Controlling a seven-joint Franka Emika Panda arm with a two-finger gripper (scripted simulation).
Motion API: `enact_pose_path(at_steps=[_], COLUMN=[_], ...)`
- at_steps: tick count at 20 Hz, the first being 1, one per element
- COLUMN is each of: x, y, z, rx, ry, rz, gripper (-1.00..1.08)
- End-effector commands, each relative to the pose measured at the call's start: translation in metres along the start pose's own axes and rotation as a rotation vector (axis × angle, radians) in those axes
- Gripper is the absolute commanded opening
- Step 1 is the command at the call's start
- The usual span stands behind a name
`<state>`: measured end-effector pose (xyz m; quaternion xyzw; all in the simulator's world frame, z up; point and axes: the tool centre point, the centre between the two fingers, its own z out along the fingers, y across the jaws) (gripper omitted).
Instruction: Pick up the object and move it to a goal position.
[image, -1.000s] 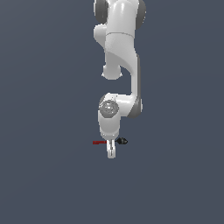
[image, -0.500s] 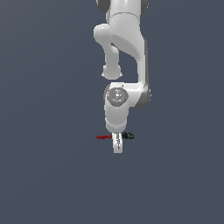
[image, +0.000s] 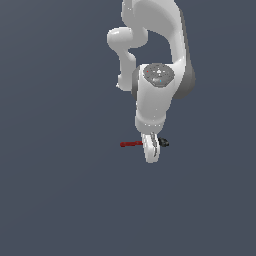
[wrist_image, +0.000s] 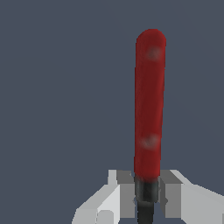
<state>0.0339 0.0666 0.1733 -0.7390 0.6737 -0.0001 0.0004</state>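
The object is a slim tool with a red handle (image: 131, 144) and a small black head (image: 164, 143), lying level across my gripper (image: 151, 150) in the exterior view. The handle sticks out to that view's left and the head to its right. In the wrist view the red handle (wrist_image: 149, 105) runs away from the camera, and my two grey pads (wrist_image: 126, 192) clamp the dark shaft (wrist_image: 146, 194) just below the handle. My gripper is shut on the tool. The head is out of sight in the wrist view.
A plain dark grey ground (image: 60, 200) fills both views. The white arm (image: 155, 75) rises above the gripper toward the top of the exterior view. No other objects or goal marker show.
The arm and the held tool have shifted toward the exterior view's right and slightly up. The wrist has drawn nearer the camera. The grip on the tool is unchanged.
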Motion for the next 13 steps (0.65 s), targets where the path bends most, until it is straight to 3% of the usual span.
enact_pose_path(at_steps=[1,13], x=[-0.01,-0.033], y=[0.0,-0.002], z=[-0.022,-0.067], rx=[-0.001,-0.001], ry=[0.001,0.001], rz=[0.001,0.0], gripper=[-1.0,-1.0])
